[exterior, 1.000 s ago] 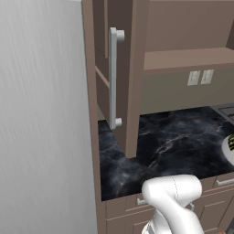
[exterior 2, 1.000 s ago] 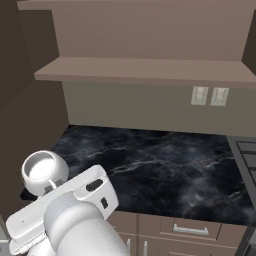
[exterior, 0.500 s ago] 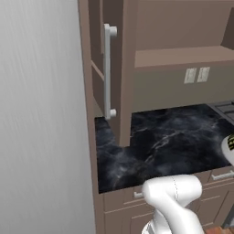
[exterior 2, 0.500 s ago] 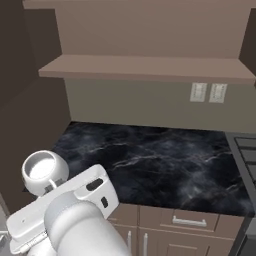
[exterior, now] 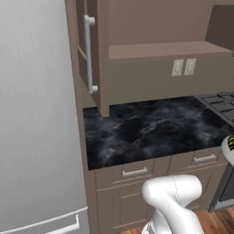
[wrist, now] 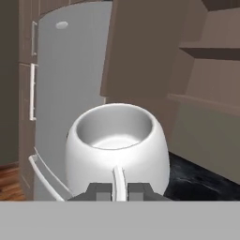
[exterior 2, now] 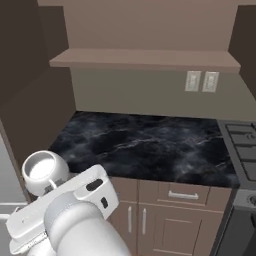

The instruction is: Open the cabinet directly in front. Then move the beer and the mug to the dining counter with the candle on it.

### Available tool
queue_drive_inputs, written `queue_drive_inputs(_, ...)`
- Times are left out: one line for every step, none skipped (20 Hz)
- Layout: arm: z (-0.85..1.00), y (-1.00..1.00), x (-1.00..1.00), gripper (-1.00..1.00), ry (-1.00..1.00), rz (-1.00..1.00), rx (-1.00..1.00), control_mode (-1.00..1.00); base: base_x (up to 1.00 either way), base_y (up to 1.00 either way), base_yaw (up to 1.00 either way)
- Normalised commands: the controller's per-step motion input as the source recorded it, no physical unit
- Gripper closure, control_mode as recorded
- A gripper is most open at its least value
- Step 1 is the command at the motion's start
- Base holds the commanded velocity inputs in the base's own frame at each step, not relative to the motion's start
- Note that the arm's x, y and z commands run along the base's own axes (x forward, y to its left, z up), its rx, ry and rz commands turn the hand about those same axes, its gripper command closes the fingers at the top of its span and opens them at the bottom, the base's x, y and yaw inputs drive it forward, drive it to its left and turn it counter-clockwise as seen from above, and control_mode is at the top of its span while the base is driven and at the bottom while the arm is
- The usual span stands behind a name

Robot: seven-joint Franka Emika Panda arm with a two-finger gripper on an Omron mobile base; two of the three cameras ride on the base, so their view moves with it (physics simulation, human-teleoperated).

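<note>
One mug [wrist: 117, 146] is what you've got, and the hand view shows the grip best: the two finger tips [wrist: 99, 191] are pinched tight on its thin white handle, the mug sitting upright just past them with its hollow facing up. The gripper [wrist: 117, 191] is clamped on that handle. Behind the mug in that view you get the grey fridge [wrist: 70, 84] and, to the right of it, the edge of the cabinet door [wrist: 140, 51].

The right base view gives you what the hand view can't: the mug [exterior 2: 44, 171] hangs off the front left corner of the black marble worktop [exterior 2: 145, 147], low, next to the white wrist of the arm [exterior 2: 75, 220]. You can also see the bare shelf [exterior 2: 145, 59] of the open cabinet above that worktop.

The left base view adds the swung-out cabinet door [exterior: 93, 55] with its one long silver handle [exterior: 89, 54], standing over the left end of the worktop, plus two wall outlets [exterior: 183, 67] behind it. The arm's elbow [exterior: 171, 196] is folded low in front of the worktop's drawers.
</note>
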Motion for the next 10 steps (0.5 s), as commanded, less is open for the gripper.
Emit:
queue_drive_inputs(0.00, 0.00, 0.00, 1.00, 0.00, 0.00, 0.00, 1.00, -0.54, -0.32, 0.00)
queue_drive_inputs(0.00, 0.00, 0.00, 1.00, 0.00, 0.00, 0.00, 1.00, -0.52, -0.35, 0.00)
queue_drive_inputs(0.00, 0.00, 0.00, 1.00, 0.00, 0.00, 0.00, 1.00, -0.46, -0.36, 0.00)
queue_drive_inputs(0.00, 0.00, 0.00, 1.00, 0.00, 0.00, 0.00, 1.00, -0.37, -0.39, 0.00)
queue_drive_inputs(0.00, 0.00, 0.00, 1.00, 0.00, 0.00, 0.00, 1.00, -0.34, -0.41, 0.00)
queue_drive_inputs(0.00, 0.00, 0.00, 1.00, 0.00, 0.00, 0.00, 1.00, -0.33, -0.44, -0.01)
queue_drive_inputs(0.00, 0.00, 0.00, 1.00, 0.00, 0.00, 0.00, 1.00, -0.33, -0.44, -0.02)
queue_drive_inputs(0.00, 0.00, 0.00, 1.00, 0.00, 0.00, 0.00, 1.00, -0.31, -0.41, -0.03)
queue_drive_inputs(0.00, 0.00, 0.00, 1.00, 0.00, 0.00, 0.00, 1.00, -0.31, -0.41, -0.03)
queue_drive_inputs(0.00, 0.00, 0.00, 1.00, 0.00, 0.00, 0.00, 1.00, -0.31, -0.41, -0.03)
